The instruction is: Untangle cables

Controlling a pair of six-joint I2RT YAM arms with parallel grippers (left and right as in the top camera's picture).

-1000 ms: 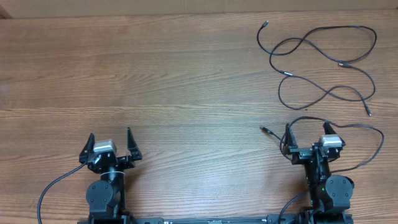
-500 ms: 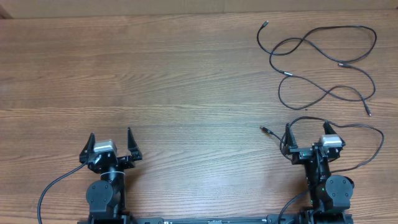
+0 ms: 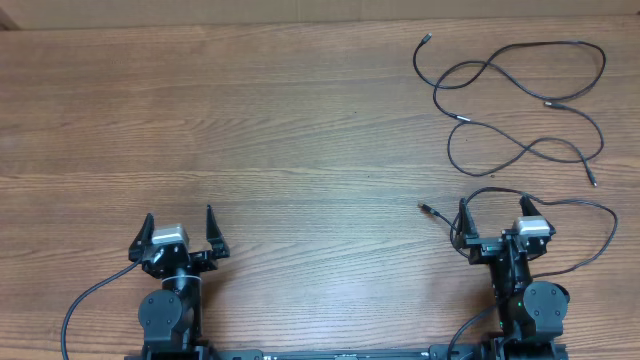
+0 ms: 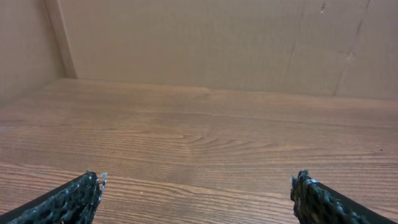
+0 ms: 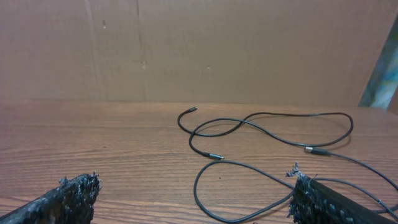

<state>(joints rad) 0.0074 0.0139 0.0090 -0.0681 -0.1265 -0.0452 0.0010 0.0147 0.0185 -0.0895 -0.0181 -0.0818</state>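
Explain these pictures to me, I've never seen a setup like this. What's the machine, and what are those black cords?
These are two robot arms at a wooden table, each ending in a two-finger gripper. The overhead picture looks straight down: the left gripper and the right gripper sit at the near edge. The other two pictures come from cameras on the wrists, so the dark tips in their bottom corners are each gripper's own fingers. Thin black cables with small plug ends lie looped over one another at the far right. Another thin cord curves close by the right gripper. The left wrist camera sees only bare wood. Both grippers are open and hold nothing.
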